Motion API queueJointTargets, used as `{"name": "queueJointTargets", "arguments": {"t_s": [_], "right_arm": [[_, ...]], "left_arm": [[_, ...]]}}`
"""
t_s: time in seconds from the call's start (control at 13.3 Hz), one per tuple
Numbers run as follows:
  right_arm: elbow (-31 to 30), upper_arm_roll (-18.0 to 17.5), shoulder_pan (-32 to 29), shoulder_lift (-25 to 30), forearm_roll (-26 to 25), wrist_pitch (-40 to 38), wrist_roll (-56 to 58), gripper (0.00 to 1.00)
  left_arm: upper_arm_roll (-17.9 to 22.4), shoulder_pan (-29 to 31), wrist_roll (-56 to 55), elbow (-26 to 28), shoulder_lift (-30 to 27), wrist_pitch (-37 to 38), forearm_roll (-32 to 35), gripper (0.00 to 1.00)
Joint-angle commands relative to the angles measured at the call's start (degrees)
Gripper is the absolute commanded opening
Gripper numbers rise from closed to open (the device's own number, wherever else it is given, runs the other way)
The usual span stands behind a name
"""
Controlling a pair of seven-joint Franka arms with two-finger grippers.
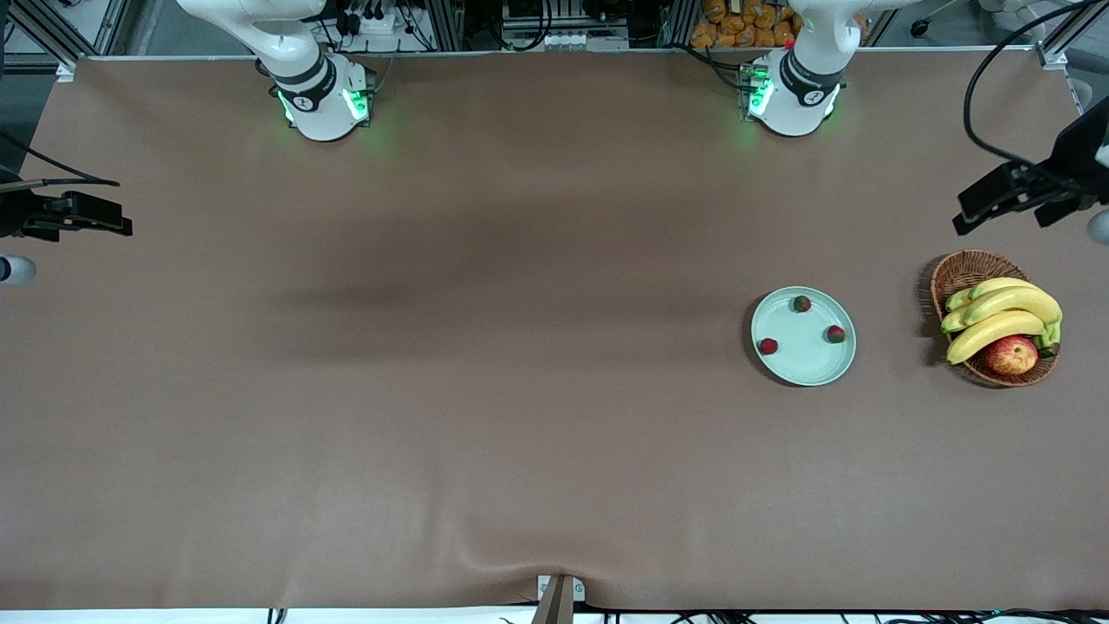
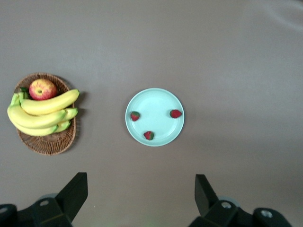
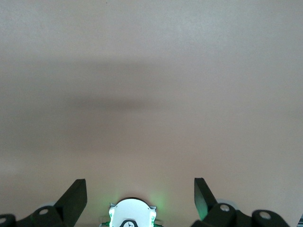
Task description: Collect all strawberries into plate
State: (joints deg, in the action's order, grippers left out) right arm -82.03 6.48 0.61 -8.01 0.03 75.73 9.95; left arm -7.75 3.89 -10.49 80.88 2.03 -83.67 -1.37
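The pale mint-green plate lies on the brown table toward the left arm's end; it also shows in the left wrist view. Three small red strawberries lie in it, apart from each other: one farthest from the front camera, one, and one. The left wrist view shows them too. My left gripper is open and empty, high above the table near the plate and basket. My right gripper is open and empty, high above bare table near its own base.
A brown wicker basket stands beside the plate at the left arm's end, holding a bunch of bananas and a red-yellow apple. It also shows in the left wrist view. The right arm's base shows between its fingers.
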Motion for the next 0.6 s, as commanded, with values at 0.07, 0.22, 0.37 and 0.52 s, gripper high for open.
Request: {"name": "queueJointTargets", "arguments": {"t_s": [0.07, 0.22, 0.37, 0.52], "right_arm": [[0.5, 0.3, 0.4, 0.4, -0.3, -0.5, 0.1, 1.00], [0.5, 0.5, 0.1, 0.4, -0.4, -0.4, 0.3, 1.00], [1.2, 0.4, 0.3, 0.3, -0.2, -0.4, 0.1, 1.00], [1.2, 0.3, 0.4, 0.2, -0.1, -0.4, 0.1, 1.00]], "left_arm": [[3.4, -2.9, 1.1, 12.4, -9.7, -2.1, -1.5, 1.00], [5.1, -5.1, 1.1, 13.0, -10.6, -1.6, -1.1, 1.00], [6.0, -6.9, 0.9, 12.2, -9.9, -1.7, -1.0, 1.00], [6.0, -7.4, 0.6, 11.8, -9.8, -1.6, -0.7, 1.00]]}}
